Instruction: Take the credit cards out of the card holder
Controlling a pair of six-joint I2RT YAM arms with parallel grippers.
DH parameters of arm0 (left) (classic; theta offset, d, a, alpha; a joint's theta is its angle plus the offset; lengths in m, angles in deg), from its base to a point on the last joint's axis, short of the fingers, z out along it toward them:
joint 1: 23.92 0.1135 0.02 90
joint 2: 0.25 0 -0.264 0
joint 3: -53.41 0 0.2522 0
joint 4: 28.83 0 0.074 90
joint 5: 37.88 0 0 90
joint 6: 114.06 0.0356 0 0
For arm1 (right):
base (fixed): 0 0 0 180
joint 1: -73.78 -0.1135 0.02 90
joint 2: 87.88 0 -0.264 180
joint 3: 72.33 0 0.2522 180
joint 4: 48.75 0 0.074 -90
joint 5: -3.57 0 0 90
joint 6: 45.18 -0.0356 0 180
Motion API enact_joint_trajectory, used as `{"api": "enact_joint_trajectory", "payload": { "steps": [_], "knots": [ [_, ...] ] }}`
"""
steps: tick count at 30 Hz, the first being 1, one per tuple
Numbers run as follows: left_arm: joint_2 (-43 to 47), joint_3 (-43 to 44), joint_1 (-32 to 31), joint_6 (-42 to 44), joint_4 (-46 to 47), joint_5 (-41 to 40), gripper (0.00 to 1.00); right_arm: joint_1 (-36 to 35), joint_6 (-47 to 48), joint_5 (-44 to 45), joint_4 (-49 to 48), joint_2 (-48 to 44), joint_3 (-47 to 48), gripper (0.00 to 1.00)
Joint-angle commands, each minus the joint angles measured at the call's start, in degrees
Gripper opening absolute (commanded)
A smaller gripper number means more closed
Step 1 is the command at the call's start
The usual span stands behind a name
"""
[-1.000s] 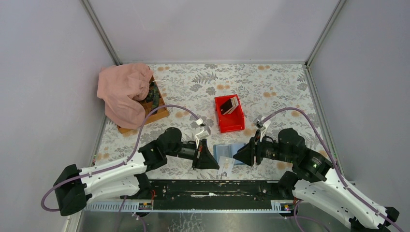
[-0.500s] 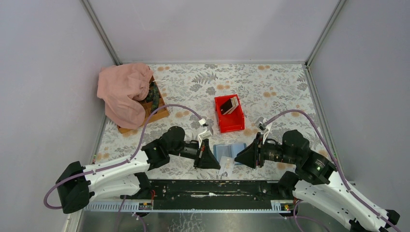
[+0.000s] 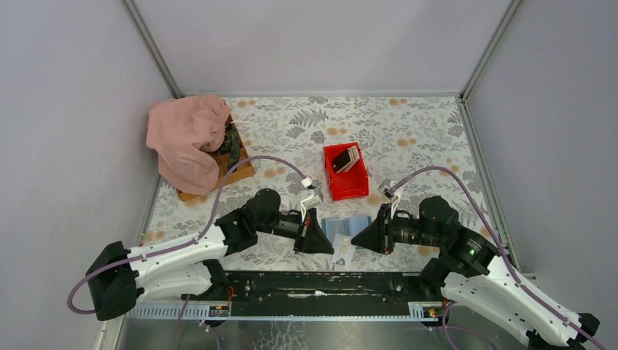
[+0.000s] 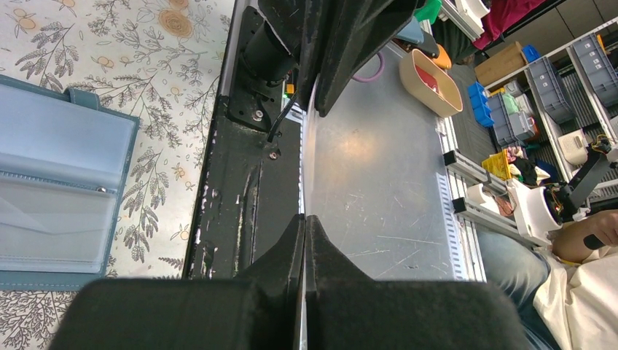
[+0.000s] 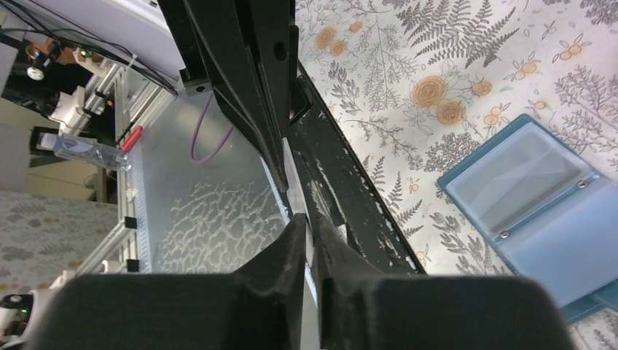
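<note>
nearest, by the table's (image 3: 408, 131) front edge, the left gripper (image 3: 326, 246) is pressed together on one end of a pale card (image 3: 341, 250). the right gripper's (image 3: 354, 238) fingers stand close on either side of the card's other end; i cannot tell whether they pinch it. just beyond lies the card holder (image 3: 348, 226), open and flat. farther back, more cards (image 3: 346, 159) lean in the red bin (image 3: 350, 187).

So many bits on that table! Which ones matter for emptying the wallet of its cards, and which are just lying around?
Part of the job: blue card holder, open; white card, pinched in the left gripper; cards already in the red bin.
Just lying about: pink cloth; wooden tray under it.
</note>
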Motion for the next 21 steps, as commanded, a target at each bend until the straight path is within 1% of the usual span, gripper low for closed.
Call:
{"api": "enact_joint_trajectory", "payload": {
  "steps": [1, 2, 5, 7, 9, 11, 13, 16, 17, 19, 21],
  "knots": [
    [-0.50, 1.67, -0.20, 0.80, 2.76, 1.03, 0.00, 0.09, 0.10, -0.72, -2.74, -0.39, 0.35, 0.05],
    [-0.62, 1.75, -0.21, 0.80, 2.67, 1.03, 0.00, 0.09, 0.05, -0.31, -2.78, -0.59, 0.27, 0.01],
    [-0.65, 1.59, -0.16, 0.72, 2.51, 0.17, 0.00, 0.10, -0.05, 0.00, -3.16, -1.10, -0.14, 0.00],
    [-0.23, 1.83, -0.18, 0.91, 0.65, -2.48, 0.00, 0.14, -0.23, 1.88, -3.08, -1.37, -0.14, 0.00],
    [0.81, 2.38, -0.18, 2.15, -3.27, -6.56, 0.20, 0.10, -0.39, 6.25, -2.33, -1.46, 0.43, 0.00],
    [3.15, 2.44, -0.20, 3.07, -7.22, -12.22, 0.34, 0.17, -0.33, 12.51, -1.36, -0.73, 1.96, 0.00],
    [6.08, 1.84, -0.17, 3.49, -11.16, -17.16, 0.46, 0.13, 0.19, 18.55, -1.02, 1.33, 3.72, 0.00],
    [11.57, -0.56, -0.17, 2.61, -15.56, -23.89, 0.50, 0.13, 1.05, 28.79, -2.15, 5.50, 5.61, 0.00],
    [13.45, -1.59, -0.09, 1.76, -16.45, -25.82, 0.52, 0.09, 0.94, 33.06, -3.51, 6.84, 5.69, 0.00],
    [16.34, -3.57, -0.16, 0.54, -18.49, -28.88, 0.57, 0.12, 1.17, 41.22, -9.26, 9.29, 4.35, 0.00],
    [18.44, -5.25, -0.21, -0.65, -19.54, -31.66, 0.58, 0.11, 3.02, 46.64, -16.95, 11.39, 1.98, 0.00]
  ]
}}
